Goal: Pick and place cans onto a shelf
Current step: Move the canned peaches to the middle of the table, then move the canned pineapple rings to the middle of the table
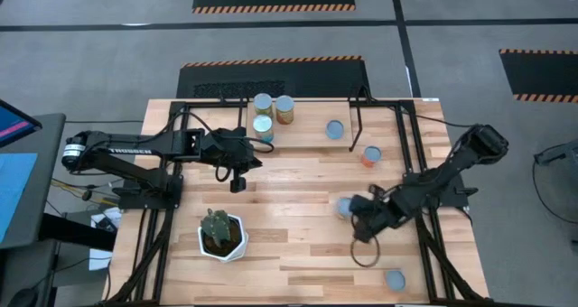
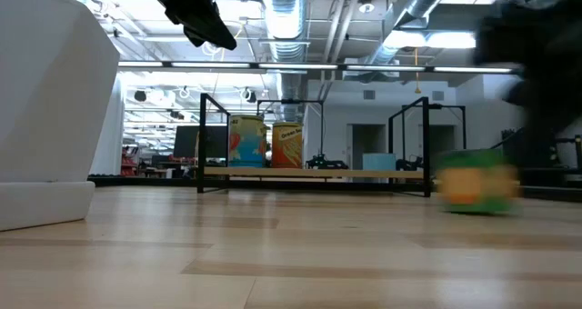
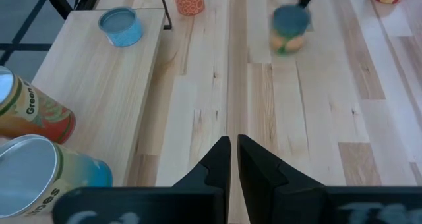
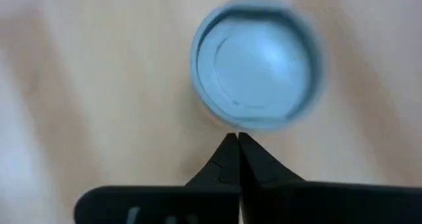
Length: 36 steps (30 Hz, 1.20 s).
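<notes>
Task partway done: the shelf [image 1: 307, 126] at the surface's [image 1: 298, 244] far edge carries four cans, three clustered at its left end [image 1: 271, 117] and a blue-topped one [image 1: 335, 129] toward its right end. Three remain on the surface: an orange can [image 1: 371, 155] just off the shelf's right end, a can [image 1: 345, 207] toward the right side, one [image 1: 395, 279] near the front right corner. Right tool [image 1: 359, 227], closed and empty, is pushing against that middle can's rim. Left tool [image 1: 237, 182] hangs closed and empty off the shelf's left end. Cactus pot [image 1: 222, 236] sits front left.
</notes>
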Available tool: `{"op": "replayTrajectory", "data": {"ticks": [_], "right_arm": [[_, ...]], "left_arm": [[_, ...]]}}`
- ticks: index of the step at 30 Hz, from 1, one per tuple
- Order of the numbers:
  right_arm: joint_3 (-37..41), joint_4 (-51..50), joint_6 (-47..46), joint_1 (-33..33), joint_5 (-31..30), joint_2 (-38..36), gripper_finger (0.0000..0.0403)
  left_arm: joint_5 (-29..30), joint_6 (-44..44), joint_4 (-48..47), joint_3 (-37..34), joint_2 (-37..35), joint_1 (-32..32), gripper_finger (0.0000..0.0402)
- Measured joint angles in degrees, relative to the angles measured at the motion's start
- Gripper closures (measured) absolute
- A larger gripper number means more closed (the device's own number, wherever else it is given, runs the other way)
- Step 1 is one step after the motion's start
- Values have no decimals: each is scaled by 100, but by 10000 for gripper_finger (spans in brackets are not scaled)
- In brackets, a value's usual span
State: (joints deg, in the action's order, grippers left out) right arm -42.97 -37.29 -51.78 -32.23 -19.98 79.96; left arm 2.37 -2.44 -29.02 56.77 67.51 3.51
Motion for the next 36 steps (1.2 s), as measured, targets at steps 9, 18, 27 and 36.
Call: {"op": "replayTrajectory", "data": {"ticks": [9, 18, 27, 36], "right_arm": [[-279, -137, 19, -411, 1612, -319, 389], [-347, -80, -2358, -1924, 2474, -362, 398], [-358, 1101, -4856, -3317, 2540, 154, 398], [-358, 1953, -5690, -3735, 2814, 1027, 399]], "left_arm": [[0, 130, -26, 0, 1, 0, 383], [0, 72, -31, 0, 0, 0, 383], [0, 35, -26, 0, 0, 0, 383], [0, 61, -24, 0, 0, 0, 383]]}}
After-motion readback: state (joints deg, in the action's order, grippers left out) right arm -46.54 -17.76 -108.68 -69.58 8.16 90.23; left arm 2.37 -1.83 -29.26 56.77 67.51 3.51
